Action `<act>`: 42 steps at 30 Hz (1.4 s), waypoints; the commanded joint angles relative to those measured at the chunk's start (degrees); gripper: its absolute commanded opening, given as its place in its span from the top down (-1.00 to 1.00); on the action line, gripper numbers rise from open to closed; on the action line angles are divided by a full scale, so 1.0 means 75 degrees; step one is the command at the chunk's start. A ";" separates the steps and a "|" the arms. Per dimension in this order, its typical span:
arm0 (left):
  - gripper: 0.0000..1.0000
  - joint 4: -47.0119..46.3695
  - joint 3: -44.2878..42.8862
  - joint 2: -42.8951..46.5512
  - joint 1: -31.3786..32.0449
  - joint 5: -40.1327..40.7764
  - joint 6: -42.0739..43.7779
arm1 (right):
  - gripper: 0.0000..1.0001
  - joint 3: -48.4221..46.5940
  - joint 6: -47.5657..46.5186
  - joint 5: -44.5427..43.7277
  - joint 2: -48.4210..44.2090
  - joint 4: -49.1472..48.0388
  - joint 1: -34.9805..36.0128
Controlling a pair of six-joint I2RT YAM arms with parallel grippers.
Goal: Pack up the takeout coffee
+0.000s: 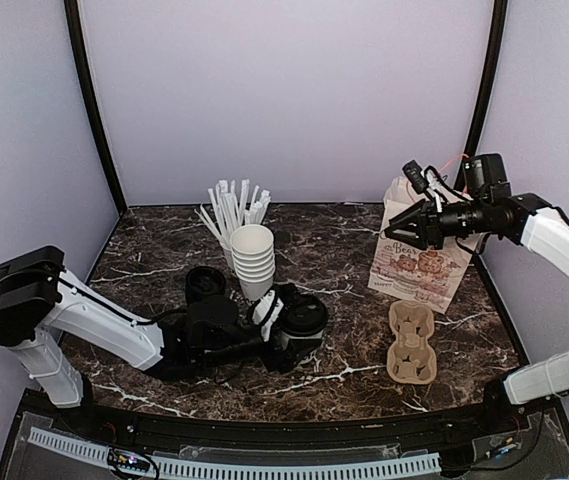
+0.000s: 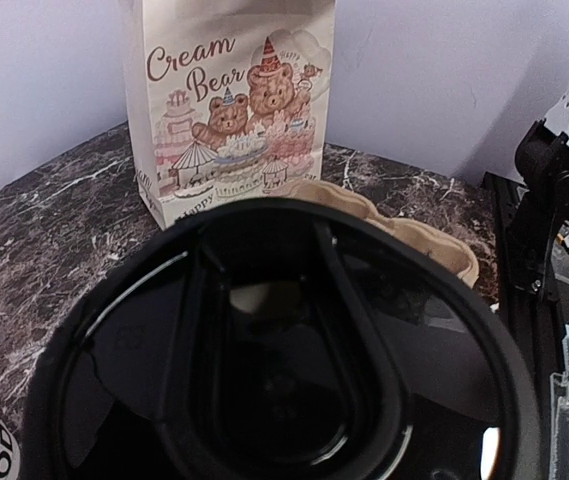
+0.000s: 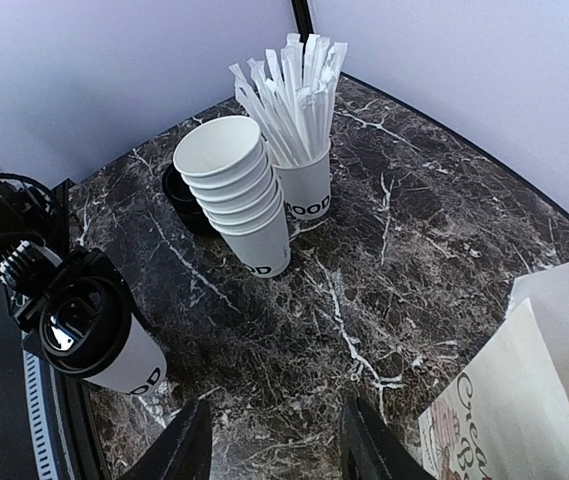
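Black lid of the takeout coffee [image 2: 284,400] fills the L wrist view, right up against the lens. None of the L gripper [image 1: 276,325] fingers show here, so can't tell if it's clamped on the cup. Behind the lid stands the Cream Bear paper bag [image 2: 229,110], upright on the marble table [image 2: 44,240], w/ a pulp cup carrier [image 2: 414,235] just to its right.

R wrist view: R gripper [image 3: 276,405] is released, fingers apart, nothing btwn them, high over the table. Coffee sits lower left, L gripper right behind it. Further back are the stack of lidless cups [image 3: 239,195], the straw cup [image 3: 299,130] touching it, and a low pile of black lids [image 3: 179,195]. Bag corner at lower right.

Top view: L arm lies low across the table, gripper at the coffee, which is front-centre, just near side of the cup stack. R gripper hangs at the bag's top edge, far right. Carrier lies flat in front of the bag, apart from the coffee.
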State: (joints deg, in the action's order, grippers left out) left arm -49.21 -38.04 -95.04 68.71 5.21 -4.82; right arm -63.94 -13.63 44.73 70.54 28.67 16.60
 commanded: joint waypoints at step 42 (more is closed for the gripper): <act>-0.98 0.2785 0.1050 0.2510 0.1379 0.0431 0.0748 | -0.19 -0.1362 -0.1142 -0.1119 0.2373 0.1742 0.3001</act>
State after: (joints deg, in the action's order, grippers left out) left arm -42.17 -29.78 -84.18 76.97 6.59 1.37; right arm -72.82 -22.44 35.92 88.53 40.82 38.92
